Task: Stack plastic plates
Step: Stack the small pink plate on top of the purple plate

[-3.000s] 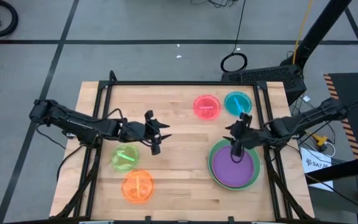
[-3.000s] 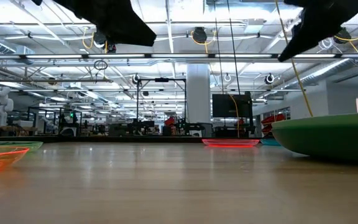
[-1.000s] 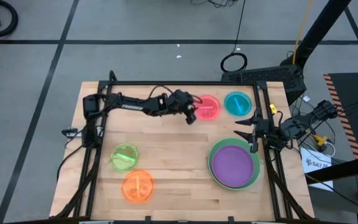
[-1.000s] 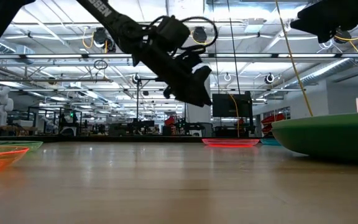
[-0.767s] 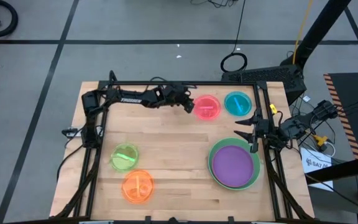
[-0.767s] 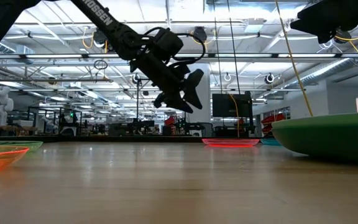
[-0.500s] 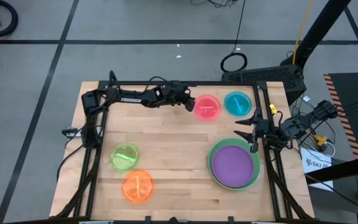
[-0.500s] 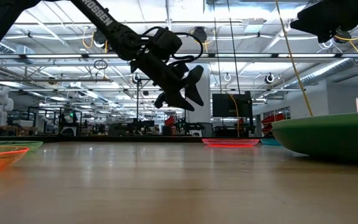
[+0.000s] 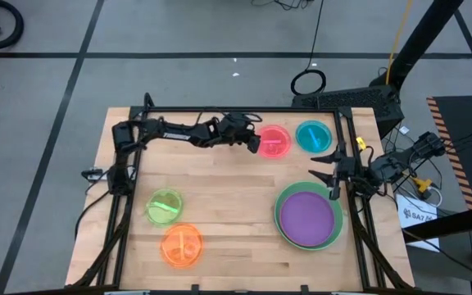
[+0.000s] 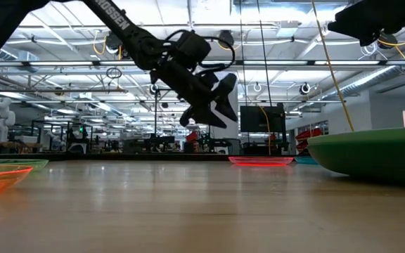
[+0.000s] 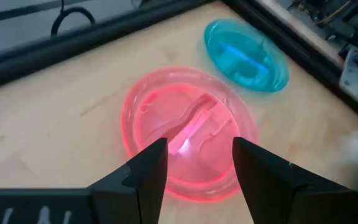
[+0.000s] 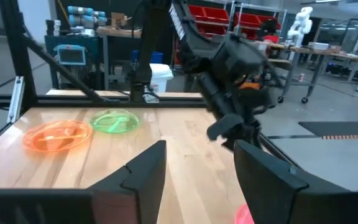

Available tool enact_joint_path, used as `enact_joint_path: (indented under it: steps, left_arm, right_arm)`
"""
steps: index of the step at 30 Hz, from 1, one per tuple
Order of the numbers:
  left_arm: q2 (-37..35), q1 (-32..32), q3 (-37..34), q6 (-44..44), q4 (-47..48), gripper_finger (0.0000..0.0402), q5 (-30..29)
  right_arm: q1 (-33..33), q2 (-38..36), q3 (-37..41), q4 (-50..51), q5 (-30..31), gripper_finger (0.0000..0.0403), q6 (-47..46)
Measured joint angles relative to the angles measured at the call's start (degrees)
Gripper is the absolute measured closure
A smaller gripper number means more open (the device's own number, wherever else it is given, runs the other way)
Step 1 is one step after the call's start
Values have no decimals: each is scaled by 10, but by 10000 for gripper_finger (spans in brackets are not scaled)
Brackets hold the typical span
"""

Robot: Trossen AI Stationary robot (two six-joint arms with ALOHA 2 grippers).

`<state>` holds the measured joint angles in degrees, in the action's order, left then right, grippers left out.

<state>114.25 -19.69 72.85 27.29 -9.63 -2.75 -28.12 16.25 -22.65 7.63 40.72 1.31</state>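
My left gripper [image 9: 254, 142] [image 11: 197, 149] hangs open above the table, at the near-left rim of the translucent pink plate [image 9: 274, 141] [image 11: 188, 134]; in the low view it [image 10: 215, 105] is well clear of the wood. The blue plate [image 9: 314, 136] [image 11: 246, 55] lies flat beside the pink one. A purple plate [image 9: 308, 217] sits nested in a green plate [image 9: 282, 228] [image 10: 371, 154] at the near right. The lime [image 9: 165, 206] and orange [image 9: 182, 245] plates lie flat at the near left. My right gripper [image 9: 332, 175] [image 12: 197, 149] waits open at the table's right edge.
A black frame rail [image 9: 244, 110] runs along the far edge just behind the pink and blue plates, with side rails [image 9: 352, 164] at left and right. Bare wood [image 9: 228, 213] stretches across the middle of the table between the plate groups.
My left gripper has moved a good way toward the far edge and come down, then edged right toward the pink plate, staying open. The plates have kept still, while my right gripper has risen and turned.
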Motion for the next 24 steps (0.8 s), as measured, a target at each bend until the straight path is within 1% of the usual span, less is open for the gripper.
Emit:
enact_joint_path:
  steps: [2,3,6,8,11,14,15,16,20,24]
  left_arm:
    - [18,5,13,0,-4,215,-1]
    - [25,6,18,0,9,215,-1]
    - [56,12,56,-5,8,215,-3]
    - [71,12,88,-13,38,215,-3]
    - [87,14,136,-35,110,215,-18]
    - [96,14,170,-58,136,215,-33]
    - [97,11,179,-58,161,215,-32]
    - [97,8,188,-59,186,215,-33]
    - [102,-9,208,-67,229,215,-30]
    - [103,-18,213,-66,277,215,-11]
  right_arm:
    - [0,-1,0,-2,17,222,0]
    - [0,0,0,-1,21,222,0]
    - [0,-1,0,4,35,222,-3]
    - [0,-1,0,4,40,222,-5]
    - [0,-1,0,6,43,222,-6]
    - [0,-1,0,6,43,222,-6]
    - [0,-1,0,7,43,222,-6]
    - [0,-1,0,8,43,222,-6]
    - [0,-1,0,8,43,222,-7]
    - [0,-1,0,8,43,222,-6]
